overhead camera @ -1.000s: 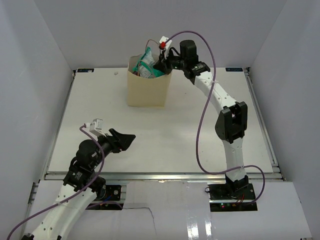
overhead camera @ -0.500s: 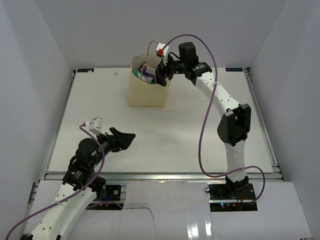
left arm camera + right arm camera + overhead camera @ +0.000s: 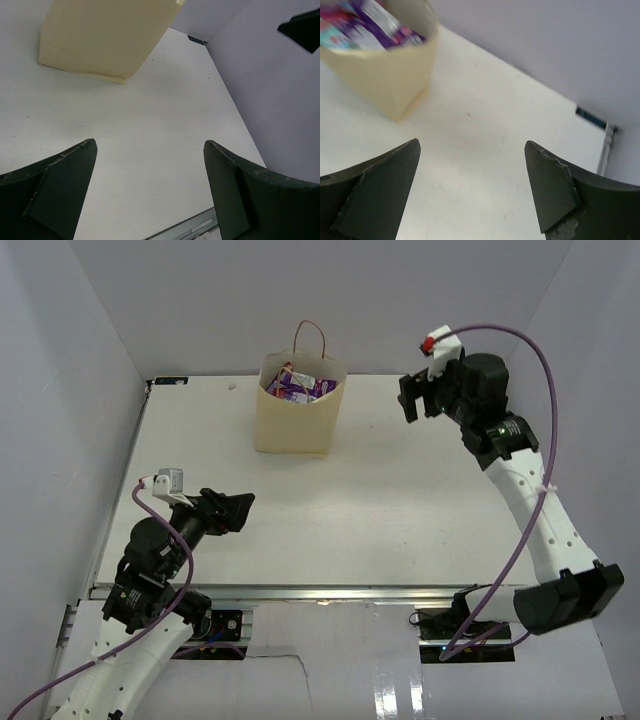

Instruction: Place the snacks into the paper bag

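Beige paper bag stands upright near the far edge of the white table, one thin loop handle raised and its mouth packed with snacks in purple, teal and white wrappers. The right gripper hangs in the air to the right of the bag, well apart from it and about level with its rim, jaws spread wide with nothing between them. From the right wrist, the bag sits at the upper left, outside the gap between the dark fingers, with the snacks showing over its rim and only bare tabletop framed by the right gripper. The left gripper is well above the near left part of the table, also fully spread and holding nothing, with the bag far ahead of it and a little to its right. From the left wrist, the bag fills the upper left, its base flat on the table, well beyond the left gripper.
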### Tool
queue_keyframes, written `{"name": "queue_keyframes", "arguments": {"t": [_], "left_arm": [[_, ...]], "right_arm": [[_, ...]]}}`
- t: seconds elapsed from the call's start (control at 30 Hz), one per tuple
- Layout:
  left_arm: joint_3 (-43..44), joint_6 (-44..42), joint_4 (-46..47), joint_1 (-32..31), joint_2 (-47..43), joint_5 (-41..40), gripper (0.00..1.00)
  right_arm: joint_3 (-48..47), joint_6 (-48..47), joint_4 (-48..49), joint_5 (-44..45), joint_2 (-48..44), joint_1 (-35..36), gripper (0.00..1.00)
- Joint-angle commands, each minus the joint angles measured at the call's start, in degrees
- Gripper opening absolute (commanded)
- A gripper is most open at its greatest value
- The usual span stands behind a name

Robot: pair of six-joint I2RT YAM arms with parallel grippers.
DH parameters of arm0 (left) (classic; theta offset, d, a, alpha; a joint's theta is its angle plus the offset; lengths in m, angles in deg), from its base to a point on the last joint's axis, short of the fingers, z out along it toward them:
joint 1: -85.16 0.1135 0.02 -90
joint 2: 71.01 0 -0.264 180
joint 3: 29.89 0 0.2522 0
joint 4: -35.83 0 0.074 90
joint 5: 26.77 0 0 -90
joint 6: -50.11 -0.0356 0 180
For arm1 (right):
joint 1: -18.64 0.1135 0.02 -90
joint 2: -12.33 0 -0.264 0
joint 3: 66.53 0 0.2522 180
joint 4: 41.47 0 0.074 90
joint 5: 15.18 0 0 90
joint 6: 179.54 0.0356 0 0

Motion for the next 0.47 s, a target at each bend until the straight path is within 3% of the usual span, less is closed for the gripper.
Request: {"name": "queue_keyframes", "arguments": {"t": [0.0, 0.1, 0.23, 0.43], "left_arm": [[1.12, -2.29, -2.31, 0.03, -0.77, -0.78, 0.98], [1.65, -3.43, -2.84, 0.03, -1.39, -1.31, 0.98], [2.7, -5.37, -2.76, 0.03, -0.95, -1.14, 0.98], [3.32, -6.51, -2.58, 0.03, 0.98, 0.44, 0.98]], "right_arm": [[14.49, 3.12, -4.41, 13.47, -4.89, -2.01, 0.9], [24.5, 2.59, -4.68, 14.12, -14.65, -5.95, 0.9], [30.59, 3.12, -5.12, 16.91, -24.93, -7.64, 0.9], [32.89, 2.77, -5.12, 18.33, -30.23, -8.43, 0.9]]}}
